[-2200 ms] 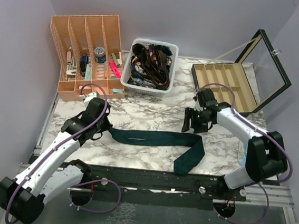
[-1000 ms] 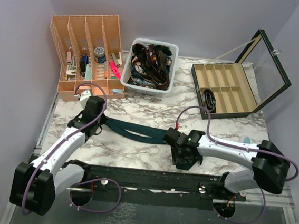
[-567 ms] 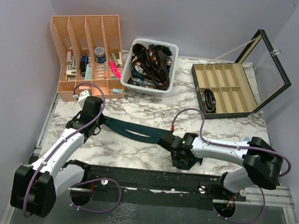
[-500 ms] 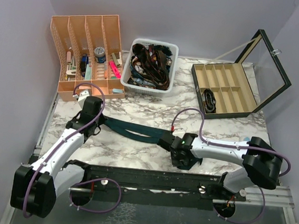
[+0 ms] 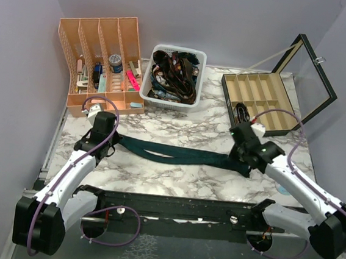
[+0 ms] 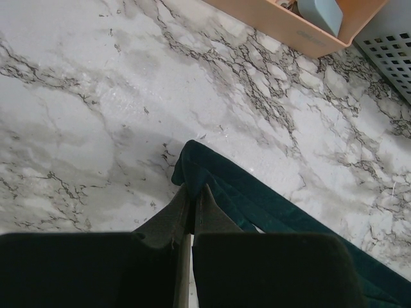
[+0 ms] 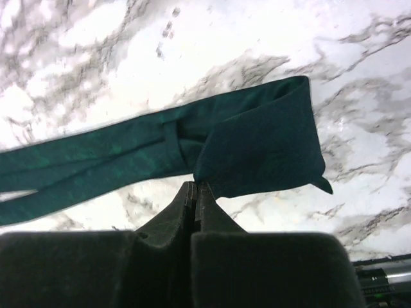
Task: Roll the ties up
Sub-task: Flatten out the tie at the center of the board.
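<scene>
On a white bench veined with grey marble, a dark teal tie lies stretched from left to right between two robot arms. It sits flat near the front of the bench, well apart from the containers along the back.

The left jaws are closed tight, with the fingers pressed together on the tie's left end. There the fabric is doubled over, so two layers run away to the right.

The right jaws are also fully closed. Their tips pinch the near edge of the tie where its wide end is folded back over the narrower length. A pointed corner of the wide end sticks out on the marble to the right.

Along the back, an orange desk organiser with upright dividers holds small stationery. Just right of it, a white plastic basket holds a heap of dark patterned ties. At the back right, a black storage box stands with its glass lid raised. Tan dividers split it into compartments, and a dark roll lies in one on its near left side.
</scene>
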Robot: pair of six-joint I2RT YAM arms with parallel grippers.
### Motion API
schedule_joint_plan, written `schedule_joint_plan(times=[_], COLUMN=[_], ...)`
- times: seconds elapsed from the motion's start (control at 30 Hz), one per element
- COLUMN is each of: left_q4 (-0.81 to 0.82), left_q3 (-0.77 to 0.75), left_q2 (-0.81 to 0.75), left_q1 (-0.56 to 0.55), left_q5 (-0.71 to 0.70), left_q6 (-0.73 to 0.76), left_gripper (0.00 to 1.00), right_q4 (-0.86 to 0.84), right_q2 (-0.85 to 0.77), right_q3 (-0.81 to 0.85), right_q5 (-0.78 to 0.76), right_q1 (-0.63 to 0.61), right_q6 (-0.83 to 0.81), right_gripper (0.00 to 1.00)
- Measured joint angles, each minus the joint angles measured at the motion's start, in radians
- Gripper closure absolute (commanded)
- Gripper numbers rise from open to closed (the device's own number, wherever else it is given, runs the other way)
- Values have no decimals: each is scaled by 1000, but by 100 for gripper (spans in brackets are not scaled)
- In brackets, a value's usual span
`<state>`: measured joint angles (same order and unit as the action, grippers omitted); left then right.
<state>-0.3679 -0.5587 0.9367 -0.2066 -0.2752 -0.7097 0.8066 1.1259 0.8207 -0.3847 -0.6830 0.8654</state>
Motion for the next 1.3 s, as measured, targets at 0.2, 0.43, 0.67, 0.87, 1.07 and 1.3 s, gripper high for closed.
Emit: schedule_joint_plan(times=[0.2,0.43,0.67,0.87,1.07,1.3], left_q4=[0,0,-4,-19,-29,-57], left_q3=[0,0,0,0,0,22], left_q2=[0,0,0,-5,-6,-48], left_q1=[3,4,4,5,8,9], left_q5=[9,23,22,21,15,-24], left_q6=[0,-5,-5,-6,-14,-65], left_gripper=[100,100,100,100,100,100], right_q4=[-85,-169,-175,-184,-207,-239], right_q2=[-21,119,251,138,79,97], right_q3=[-31,-48,27,56,56,55], right_q5=[81,55,4,80,254,401], right_q1=[341,615,708,710,710,704], right_q6=[-110,-227,-282,-338,-427,-469], right_gripper=[99,29,10,16,17,26])
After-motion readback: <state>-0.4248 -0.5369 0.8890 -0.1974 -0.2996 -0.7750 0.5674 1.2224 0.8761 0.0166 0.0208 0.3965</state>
